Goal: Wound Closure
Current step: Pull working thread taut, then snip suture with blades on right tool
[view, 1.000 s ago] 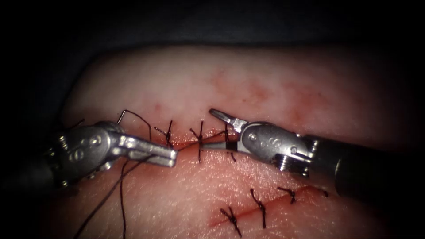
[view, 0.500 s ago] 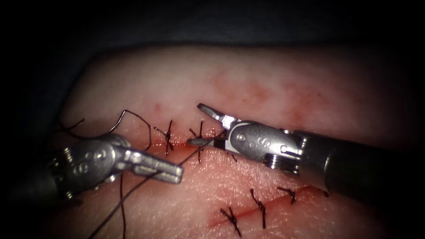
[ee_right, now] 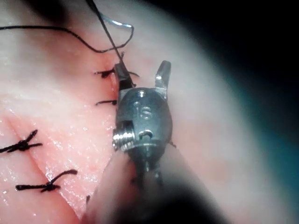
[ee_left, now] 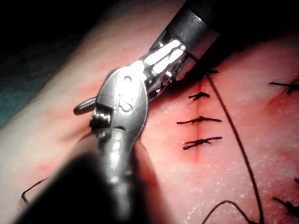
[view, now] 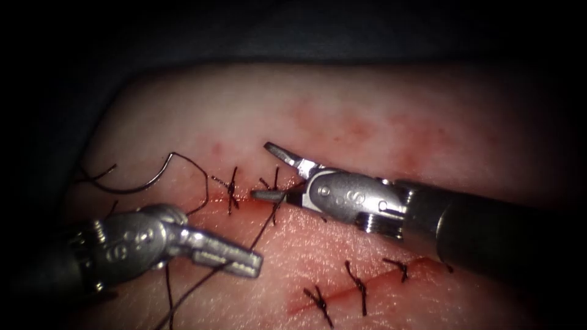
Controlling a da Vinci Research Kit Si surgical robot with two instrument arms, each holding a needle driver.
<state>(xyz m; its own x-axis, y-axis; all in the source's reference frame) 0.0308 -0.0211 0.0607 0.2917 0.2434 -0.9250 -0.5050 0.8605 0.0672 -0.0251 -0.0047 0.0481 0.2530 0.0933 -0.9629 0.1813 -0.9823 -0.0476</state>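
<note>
Since a second ago left tool [view: 244,260] has dropped down and away from the cut [view: 244,200], jaws clamped on the thread [view: 205,282], which runs taut up to the stitch line; right tool [view: 269,174] has slid leftward along the cut, jaws spread wide, holding nothing, lower jaw lying at the wound edge. Needle [view: 143,182] lies free on the tissue [view: 342,116] at the cut's left end, not in the tissue, held by neither tool. Needle: thin, silvery, curved, stiff and likely slippery; best gripped on the body of the curve, off the tip. Thread: fine, dark, limp, probably easily frayed. Knotted stitches [view: 232,186] cross the cut.
</note>
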